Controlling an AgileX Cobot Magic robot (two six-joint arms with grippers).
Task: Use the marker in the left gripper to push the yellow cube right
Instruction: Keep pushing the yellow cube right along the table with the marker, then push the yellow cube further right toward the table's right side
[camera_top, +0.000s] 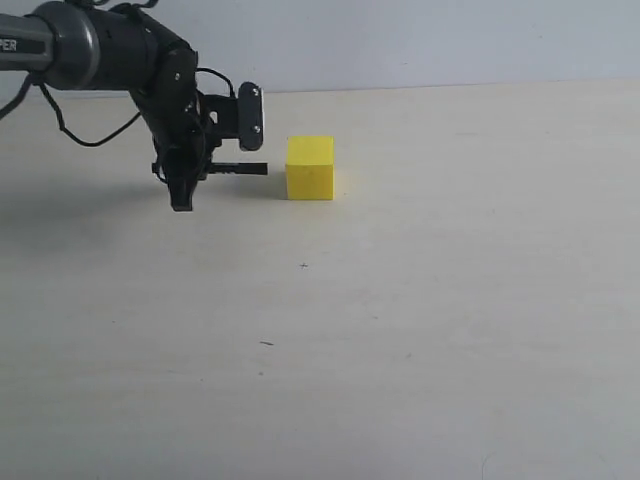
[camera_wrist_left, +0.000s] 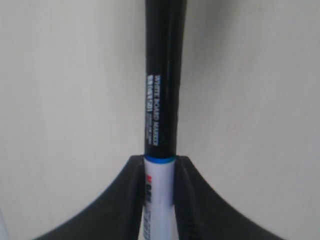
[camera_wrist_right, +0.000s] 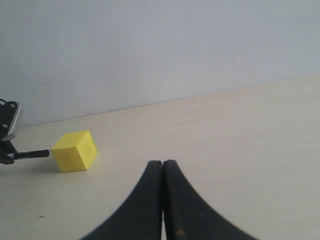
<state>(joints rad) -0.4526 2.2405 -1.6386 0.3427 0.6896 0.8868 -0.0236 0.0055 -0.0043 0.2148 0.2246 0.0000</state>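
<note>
The yellow cube (camera_top: 310, 168) sits on the pale tabletop (camera_top: 400, 320), left of centre and towards the back. My left gripper (camera_top: 185, 185) hangs just to its left, shut on the marker (camera_top: 240, 169), which lies level with its black cap pointing at the cube. A small gap separates the cap tip from the cube's left face. The left wrist view shows the fingers (camera_wrist_left: 132, 200) clamping the white barrel at the left gripper (camera_wrist_left: 160, 162), the marker (camera_wrist_left: 161, 100) running away from them; the cube is out of that view. My right gripper (camera_wrist_right: 163, 163) is shut and empty, far from the yellow cube (camera_wrist_right: 75, 150).
A pale wall (camera_top: 400, 40) rises behind the table's back edge. A few tiny dark specks (camera_top: 266, 343) mark the tabletop. In the right wrist view the marker's tip (camera_wrist_right: 32, 154) and part of the left gripper's mount (camera_wrist_right: 10, 122) show beside the cube.
</note>
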